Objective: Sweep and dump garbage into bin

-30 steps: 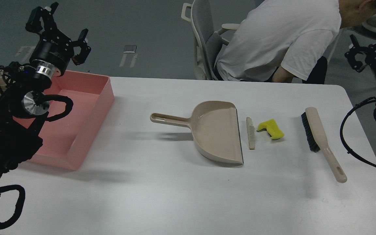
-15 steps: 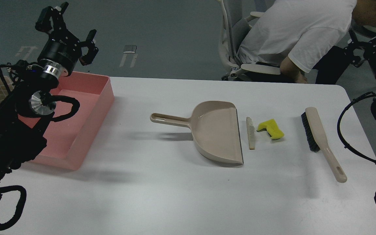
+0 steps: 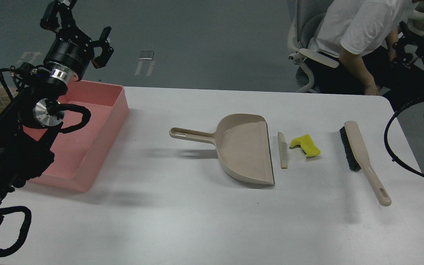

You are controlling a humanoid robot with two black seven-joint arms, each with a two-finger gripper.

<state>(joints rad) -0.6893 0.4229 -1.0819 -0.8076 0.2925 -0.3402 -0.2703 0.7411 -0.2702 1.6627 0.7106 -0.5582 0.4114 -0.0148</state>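
The garbage is two scraps on the white table: a curved yellow sponge piece [image 3: 305, 145] and a thin pale strip [image 3: 282, 150] just left of it. Both lie right of the open mouth of the beige dustpan [image 3: 247, 149]. The beige black-bristled brush [image 3: 359, 154] lies right of the sponge. The bin, a pink tray [image 3: 113, 121], stands at the table's left end. My left gripper [image 3: 81, 25] is open and empty, raised above the bin's far edge. My right gripper [image 3: 409, 44] is high at the far right, dark against the background, far from the brush.
A person in a white shirt [image 3: 359, 25] sits on a chair [image 3: 307, 55] behind the table's far right corner, close to my right gripper. The table [image 3: 182, 213] has its far edge behind the bin and the dustpan.
My left gripper has risen and shifted a little right over the bin. My right gripper has risen. The person and chair have moved right. The things on the table have not moved.
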